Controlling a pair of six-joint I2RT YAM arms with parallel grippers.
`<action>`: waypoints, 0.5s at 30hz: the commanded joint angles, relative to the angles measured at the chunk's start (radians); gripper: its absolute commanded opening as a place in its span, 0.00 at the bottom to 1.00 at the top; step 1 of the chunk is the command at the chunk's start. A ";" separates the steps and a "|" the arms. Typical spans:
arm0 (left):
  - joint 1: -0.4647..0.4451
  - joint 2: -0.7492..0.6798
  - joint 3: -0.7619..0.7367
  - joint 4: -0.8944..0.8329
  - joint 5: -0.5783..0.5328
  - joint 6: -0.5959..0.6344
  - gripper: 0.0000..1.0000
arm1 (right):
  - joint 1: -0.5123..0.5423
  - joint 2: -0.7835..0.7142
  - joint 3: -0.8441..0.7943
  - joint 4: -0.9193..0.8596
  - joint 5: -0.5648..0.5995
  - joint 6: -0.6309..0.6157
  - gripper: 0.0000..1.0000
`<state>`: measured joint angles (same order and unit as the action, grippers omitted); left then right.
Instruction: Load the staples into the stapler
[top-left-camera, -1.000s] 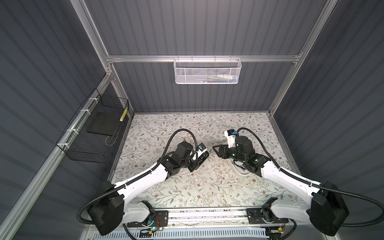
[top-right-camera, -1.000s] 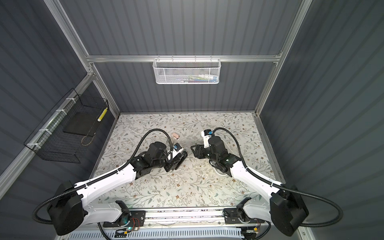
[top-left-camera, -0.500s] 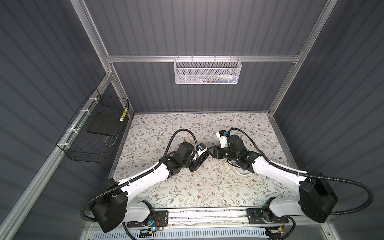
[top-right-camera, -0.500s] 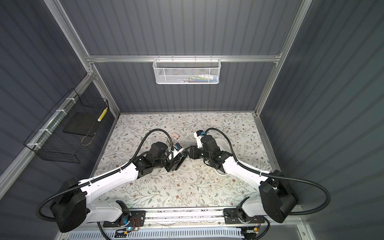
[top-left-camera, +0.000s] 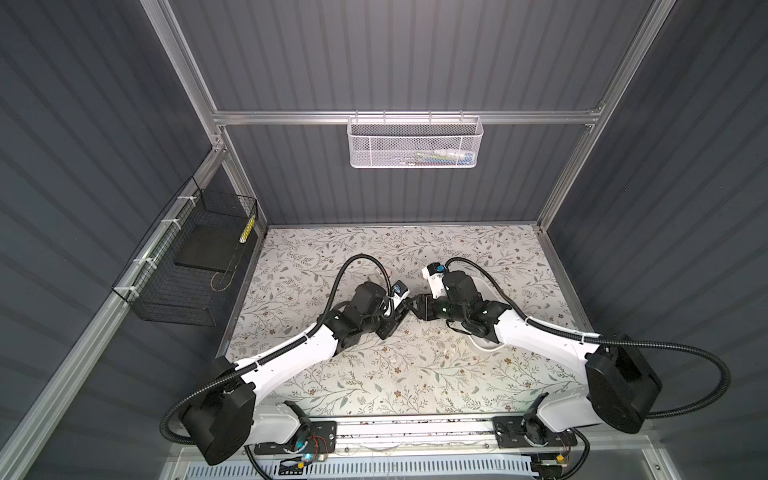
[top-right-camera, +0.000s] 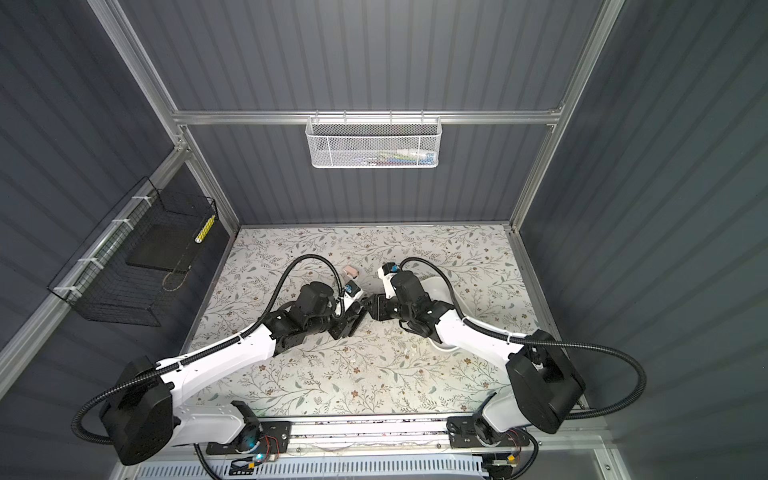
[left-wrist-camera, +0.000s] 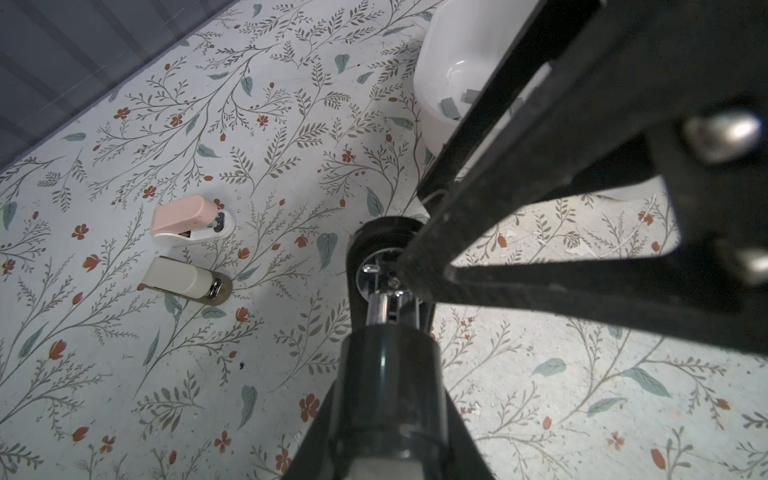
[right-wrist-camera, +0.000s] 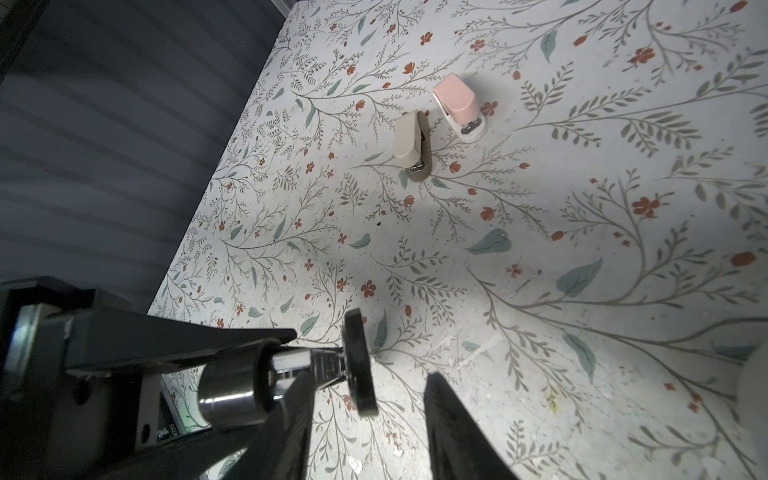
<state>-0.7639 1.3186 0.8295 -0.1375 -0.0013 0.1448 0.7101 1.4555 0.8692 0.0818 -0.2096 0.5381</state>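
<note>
My left gripper (left-wrist-camera: 388, 415) is shut on the black stapler (left-wrist-camera: 386, 365), which it holds above the floral mat with the metal front end pointing away. In both top views this gripper (top-left-camera: 392, 320) (top-right-camera: 347, 324) meets my right gripper (top-left-camera: 415, 309) (top-right-camera: 368, 307) mid-table. In the right wrist view my right gripper (right-wrist-camera: 370, 376) is open. Its fingers (right-wrist-camera: 453, 428) stand on either side of the stapler's black round front end (right-wrist-camera: 359, 361). The staples (left-wrist-camera: 451, 106) are grey strips lying in a white bowl (left-wrist-camera: 440, 54).
A pink stapler (left-wrist-camera: 187, 220) (right-wrist-camera: 457, 106) and a beige stapler (left-wrist-camera: 183, 280) (right-wrist-camera: 409, 139) lie side by side on the mat, behind the grippers. The white bowl (top-right-camera: 436, 286) sits partly under the right arm. A black wire basket (top-left-camera: 195, 266) hangs on the left wall.
My right gripper has moved left to the front end of the held stapler and its jaws have narrowed. The left gripper has stayed nearly still, shut on the stapler.
</note>
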 joint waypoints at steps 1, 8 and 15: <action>0.007 -0.026 0.032 0.065 0.017 -0.013 0.00 | 0.007 0.019 0.030 -0.016 0.006 -0.008 0.43; 0.007 -0.069 0.001 0.107 0.066 -0.004 0.00 | 0.009 0.032 0.034 -0.014 0.001 -0.005 0.39; 0.006 -0.092 -0.018 0.129 0.076 -0.002 0.00 | 0.008 0.037 0.034 -0.007 -0.009 0.000 0.34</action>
<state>-0.7574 1.2671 0.8066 -0.0990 0.0456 0.1452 0.7170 1.4818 0.8833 0.0837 -0.2192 0.5392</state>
